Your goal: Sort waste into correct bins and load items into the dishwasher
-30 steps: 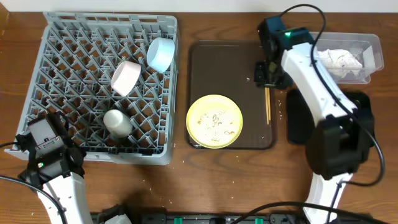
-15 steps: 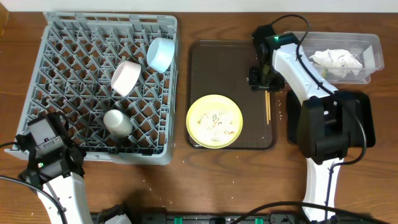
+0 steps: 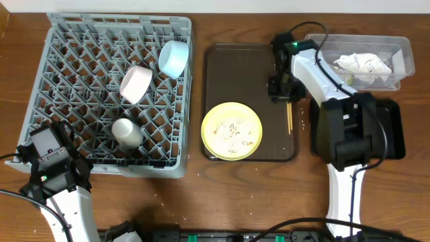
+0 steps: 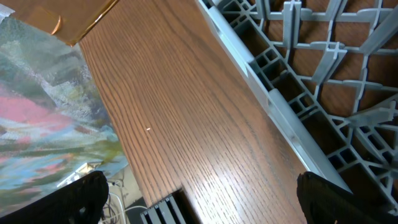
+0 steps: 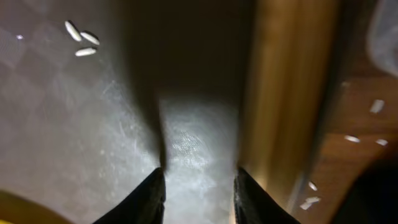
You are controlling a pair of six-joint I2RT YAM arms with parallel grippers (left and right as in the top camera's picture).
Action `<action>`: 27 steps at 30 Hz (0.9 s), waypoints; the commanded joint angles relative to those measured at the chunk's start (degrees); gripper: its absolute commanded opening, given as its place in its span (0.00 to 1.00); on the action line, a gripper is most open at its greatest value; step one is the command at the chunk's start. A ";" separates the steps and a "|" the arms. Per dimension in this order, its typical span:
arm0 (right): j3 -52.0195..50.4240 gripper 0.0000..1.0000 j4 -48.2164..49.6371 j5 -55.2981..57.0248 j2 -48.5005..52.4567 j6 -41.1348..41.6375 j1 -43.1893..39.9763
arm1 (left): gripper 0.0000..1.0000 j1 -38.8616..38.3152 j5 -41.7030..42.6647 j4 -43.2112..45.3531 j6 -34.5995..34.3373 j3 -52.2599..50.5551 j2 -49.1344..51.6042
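Shifted left, right gripper [image 5: 199, 190] stands just beside the chopsticks [image 5: 289, 93].

1. A brown wooden table [image 3: 201, 195] is filling the overhead view, its grain running lengthwise under even, soft light.
2. Past its edge in the left wrist view, a blurred pink, green and grey surface [image 4: 43, 124] is lying out of focus.
3. A dark strip of fittings [image 3: 201, 236] is running along the near edge.
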 commanded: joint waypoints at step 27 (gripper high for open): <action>16.98 0.10 -12.61 -16.26 1.62 -9.31 -0.61 | 0.98 0.28 -0.50 -0.17 0.76 0.94 -0.11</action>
